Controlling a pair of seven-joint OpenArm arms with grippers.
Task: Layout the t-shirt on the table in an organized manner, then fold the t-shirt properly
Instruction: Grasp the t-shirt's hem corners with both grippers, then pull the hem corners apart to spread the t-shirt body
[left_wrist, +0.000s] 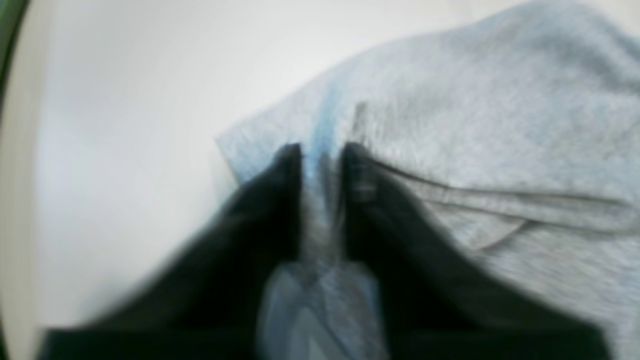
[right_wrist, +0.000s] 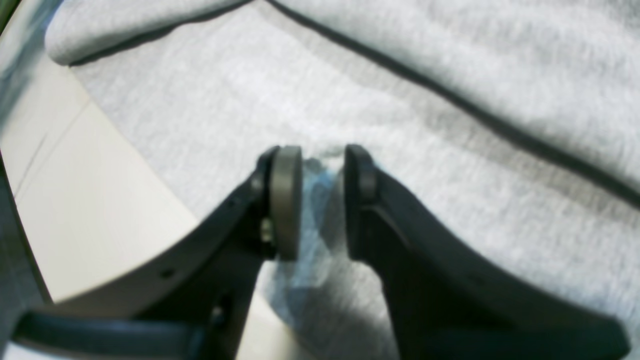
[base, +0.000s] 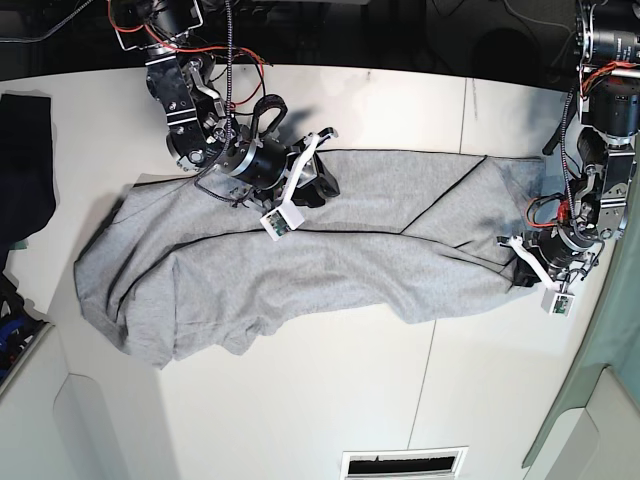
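From the base view you see the t-shirt (base: 300, 275) spread lengthwise across the middle of the table (base: 400, 400), rumpled, with a long fold running through it and a thin dark trim line along its far side. One end bunches toward the table's left edge; the other end tapers toward the right edge.

Your left gripper (base: 528, 262) sits at that right-hand end of the shirt, close to the table's right edge. The base view cannot show you how its jaws stand, but the left wrist view does: the left gripper (left_wrist: 322, 150) has its two dark fingers drawn close together with a ridge of grey cloth between them, not yet pinched, at a corner of the t-shirt (left_wrist: 475, 125) where bare table (left_wrist: 140, 125) shows beside it. That picture is blurred, so finer detail is lost.

Your right gripper (base: 318, 176) is at the shirt's far edge, nearer the middle of the table. In the right wrist view the right gripper (right_wrist: 322, 165) has its pads set partly apart with a bunch of fabric between them, not yet gripped, a dark hem line crossing the t-shirt (right_wrist: 400, 100) beyond.

Only the base view shows a dark cloth (base: 25, 165) lying at the table's far left edge.
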